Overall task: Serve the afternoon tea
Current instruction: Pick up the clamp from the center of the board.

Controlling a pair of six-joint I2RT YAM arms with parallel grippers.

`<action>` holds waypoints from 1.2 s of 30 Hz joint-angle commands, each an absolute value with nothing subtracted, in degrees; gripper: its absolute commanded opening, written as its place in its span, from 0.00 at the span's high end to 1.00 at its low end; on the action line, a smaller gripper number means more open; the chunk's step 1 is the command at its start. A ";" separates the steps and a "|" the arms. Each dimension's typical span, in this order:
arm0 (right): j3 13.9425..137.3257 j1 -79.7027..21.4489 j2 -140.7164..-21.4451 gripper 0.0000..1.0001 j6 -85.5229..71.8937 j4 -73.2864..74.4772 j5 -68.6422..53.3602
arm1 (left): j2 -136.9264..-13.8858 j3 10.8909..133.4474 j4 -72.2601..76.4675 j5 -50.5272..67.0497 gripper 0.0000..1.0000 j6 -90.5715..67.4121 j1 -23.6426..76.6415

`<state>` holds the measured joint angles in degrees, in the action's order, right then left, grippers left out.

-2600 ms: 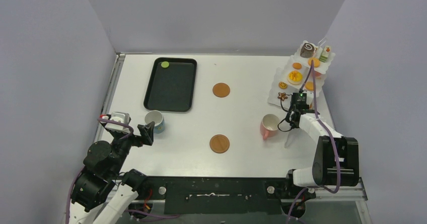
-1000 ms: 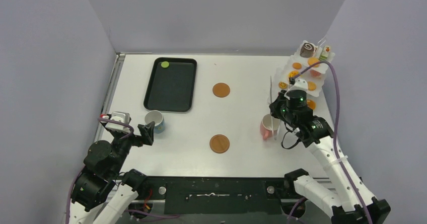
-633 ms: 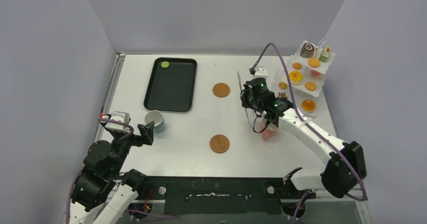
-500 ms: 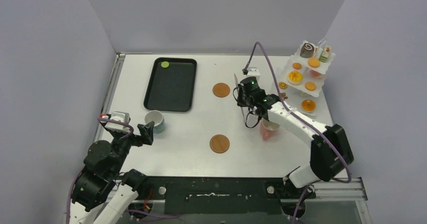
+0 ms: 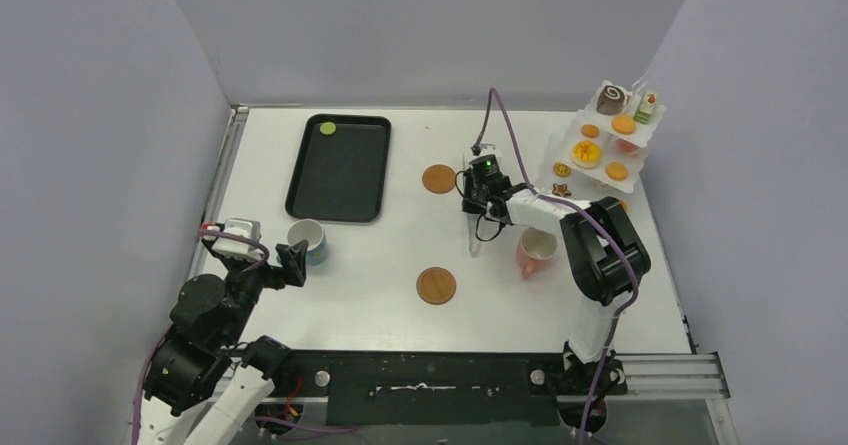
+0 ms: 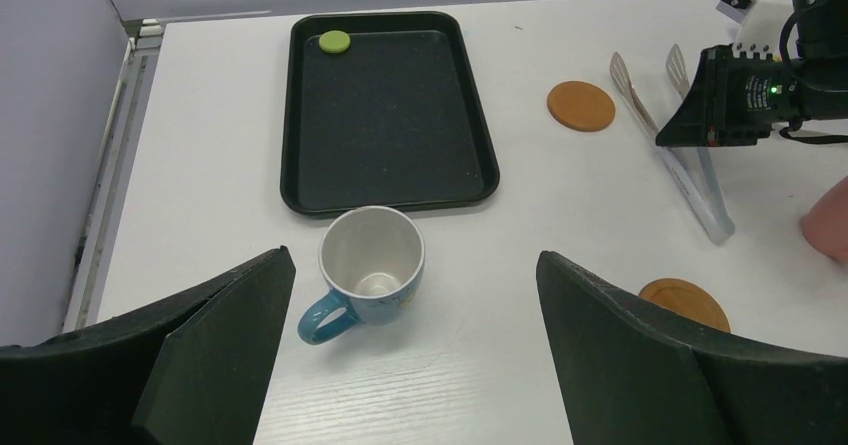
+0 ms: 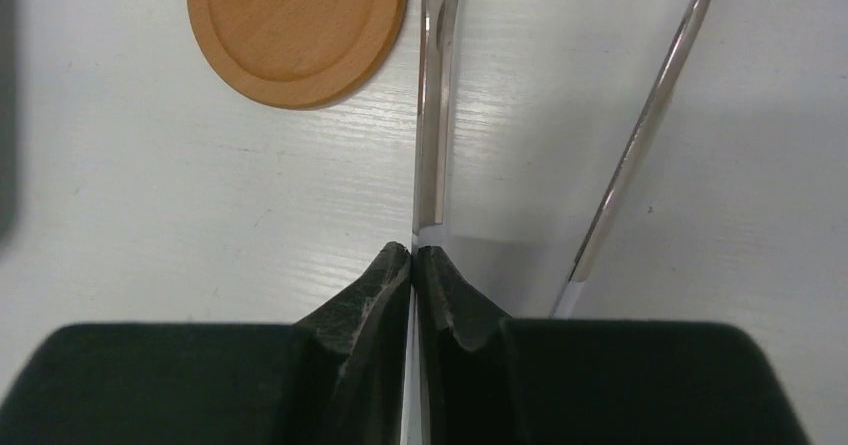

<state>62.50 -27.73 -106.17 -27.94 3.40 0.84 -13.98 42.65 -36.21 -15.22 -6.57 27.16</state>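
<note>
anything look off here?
The right claw is shut on just one arm of the tongs. The other arm runs free outside the fingers, so it likely can't squeeze them from this grip. Nothing spilled; the blue cup stands upright.

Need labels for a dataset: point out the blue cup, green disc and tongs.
blue cup [image 6: 372, 250], left wrist view, its white inside.
green disc [image 6: 335, 41], left wrist view, its top face.
tongs [image 6: 716, 227], left wrist view, their joined end.

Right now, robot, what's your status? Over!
Left gripper open, behind blue cup. Right gripper shut on one arm of tongs, near wooden coaster. Pastries on tiered stand, green disc on black tray. Nothing blocking the cup.
</note>
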 commanded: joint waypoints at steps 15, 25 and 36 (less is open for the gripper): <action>65.41 -34.01 -96.75 0.20 -29.95 17.94 25.44 | -14.86 43.05 -32.82 -14.98 0.09 -5.79 26.81; 67.94 -35.29 -103.95 0.11 -32.77 16.34 32.18 | -14.48 43.03 -32.87 -14.85 0.09 -5.81 26.89; 70.13 -33.87 -111.02 0.16 -34.45 12.57 28.50 | -14.66 43.04 -32.96 -15.07 0.09 -5.80 26.97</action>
<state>68.05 -34.48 -110.59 -33.06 16.34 27.42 -14.48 42.50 -36.18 -15.18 -6.57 27.16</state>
